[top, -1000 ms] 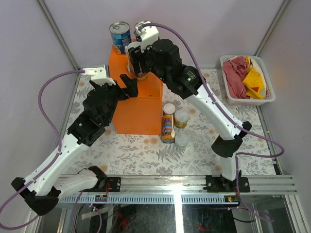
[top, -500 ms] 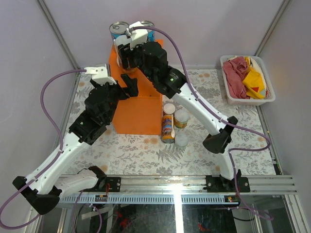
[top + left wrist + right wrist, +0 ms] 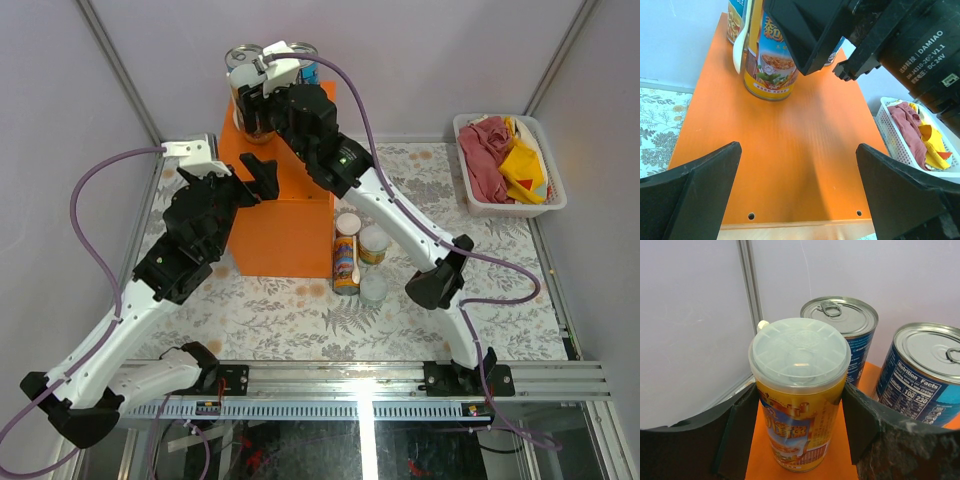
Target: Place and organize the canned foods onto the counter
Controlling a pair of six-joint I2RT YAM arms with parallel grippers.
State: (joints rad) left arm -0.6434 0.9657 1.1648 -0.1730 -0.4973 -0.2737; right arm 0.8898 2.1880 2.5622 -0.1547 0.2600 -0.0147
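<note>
The orange counter (image 3: pixel 290 225) stands at the back of the table. My right gripper (image 3: pixel 258 108) is shut on a tall yellow-orange can with a white lid (image 3: pixel 800 405). The can stands on the counter's far end (image 3: pixel 752 460), its base touching the top in the left wrist view (image 3: pixel 771 60). Two blue-labelled cans (image 3: pixel 852 335) (image 3: pixel 925 375) stand just behind it. My left gripper (image 3: pixel 262 178) is open and empty over the counter's near end (image 3: pixel 805 120). A second tall yellow can (image 3: pixel 346 262) and two shorter cans (image 3: pixel 373 243) (image 3: pixel 373 289) stand on the table right of the counter.
A white basket (image 3: pixel 512 208) holding red and yellow cloths sits at the back right. It also shows in the left wrist view (image 3: pixel 890 135). The right arm reaches over the counter. Walls close in behind the counter.
My right gripper has carried the yellow can left and toward the counter's far end, beside the blue cans. My left arm has barely moved.
</note>
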